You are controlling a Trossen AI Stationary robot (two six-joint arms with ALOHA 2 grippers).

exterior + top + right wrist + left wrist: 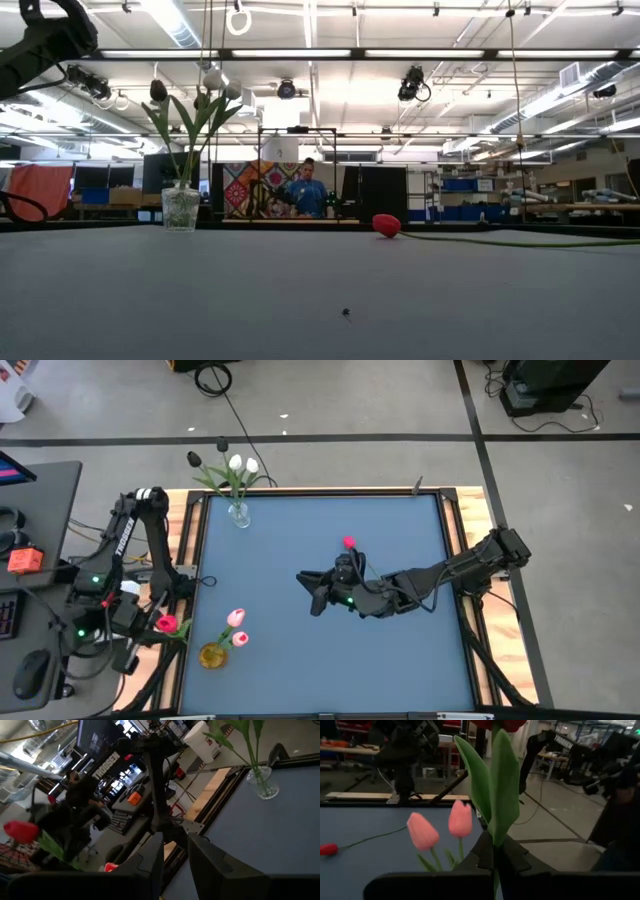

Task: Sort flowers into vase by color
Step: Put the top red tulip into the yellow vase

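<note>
My left gripper (160, 628) stands by the table's left edge, shut on a red tulip (166, 623) beside an amber vase (212, 656). That vase holds two pink tulips (422, 831). A clear vase (238, 514) near the far edge holds white tulips (243, 463) and two dark ones (193, 458). Another red tulip (348, 542) lies flat on the table, its head (386, 225) toward the far side and its stem running under my right arm. My right gripper (318, 595) hovers open over the table's middle, touching nothing. My left gripper pinches the red tulip's stem (495, 851) between its two fingers, just below the green leaves (496, 790). The tulip stands upright above the fingers and is lifted clear, its red head (497, 724) at the top.
Wooden table rails (185, 540) run along the left and right sides. A desk with a keyboard and mouse (30, 670) stands left of the table. A person (305, 195) stands far behind the table. Bare blue tabletop (380, 670) lies toward the near edge.
</note>
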